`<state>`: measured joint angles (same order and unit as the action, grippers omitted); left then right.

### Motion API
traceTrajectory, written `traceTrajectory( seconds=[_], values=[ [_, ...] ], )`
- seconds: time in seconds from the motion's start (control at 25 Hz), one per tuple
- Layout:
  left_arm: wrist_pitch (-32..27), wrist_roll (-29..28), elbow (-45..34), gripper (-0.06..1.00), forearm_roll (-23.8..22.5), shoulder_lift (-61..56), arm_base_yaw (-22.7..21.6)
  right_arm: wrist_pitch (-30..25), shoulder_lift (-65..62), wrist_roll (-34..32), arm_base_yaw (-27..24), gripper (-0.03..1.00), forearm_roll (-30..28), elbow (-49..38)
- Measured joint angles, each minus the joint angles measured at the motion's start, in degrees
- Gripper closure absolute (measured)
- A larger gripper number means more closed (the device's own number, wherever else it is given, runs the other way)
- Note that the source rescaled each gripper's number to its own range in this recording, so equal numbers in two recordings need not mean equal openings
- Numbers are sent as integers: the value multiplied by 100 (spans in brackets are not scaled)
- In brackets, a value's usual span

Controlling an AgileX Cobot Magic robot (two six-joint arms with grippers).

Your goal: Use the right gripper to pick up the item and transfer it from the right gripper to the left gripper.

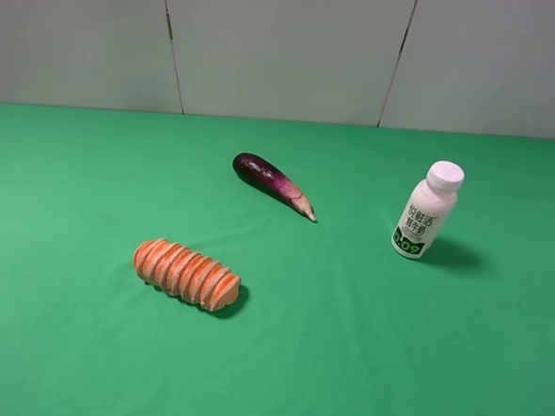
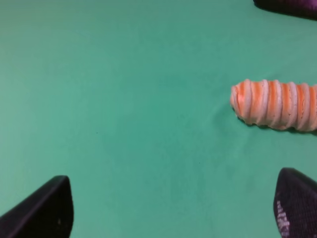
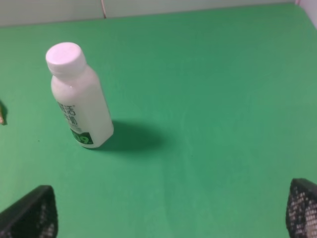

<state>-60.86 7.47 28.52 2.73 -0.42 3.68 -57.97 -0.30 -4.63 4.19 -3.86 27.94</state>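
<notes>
— Green cloth [image 1: 324, 371] all over the table, I see. Where does the bottle stand?

— The bottle [image 1: 427, 210] stands upright on the cloth, to the right of the eggplant [image 1: 271, 183] in the high view and well apart from it. Its white cap is on, and the green-black band sits low, next to the cloth.

— And the eggplant itself?

— It lies flat, dark purple, with its pale tip turned toward the bottle's side.

— Your right gripper?

— My right gripper [image 3: 166, 213] is clear of the bottle, with bare cloth between the two. Its jaws are spread wide, one at each side of the wrist view, and they grip nothing. A pale sliver at the edge of that view may be the eggplant's tip; I cannot be sure.

— The left one?

— My left gripper [image 2: 168, 213] is spread just as wide and has hold of nothing; only cloth shows between its jaws. Beyond them lies the bread loaf [image 2: 275, 105], ridged in orange and white, on its side.

— Where is the loaf from the eggplant?

— In the high view it is to the left of the eggplant and nearer the camera, well apart from it, on the side away from the bottle.
</notes>
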Motion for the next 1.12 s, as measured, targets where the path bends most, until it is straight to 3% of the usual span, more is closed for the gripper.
traceTrajectory(
  seconds=[1.12],
  values=[
    [0, 0, 0, 38, 0, 0, 0, 0, 0, -8, 0, -3, 0, 0]
  ],
)
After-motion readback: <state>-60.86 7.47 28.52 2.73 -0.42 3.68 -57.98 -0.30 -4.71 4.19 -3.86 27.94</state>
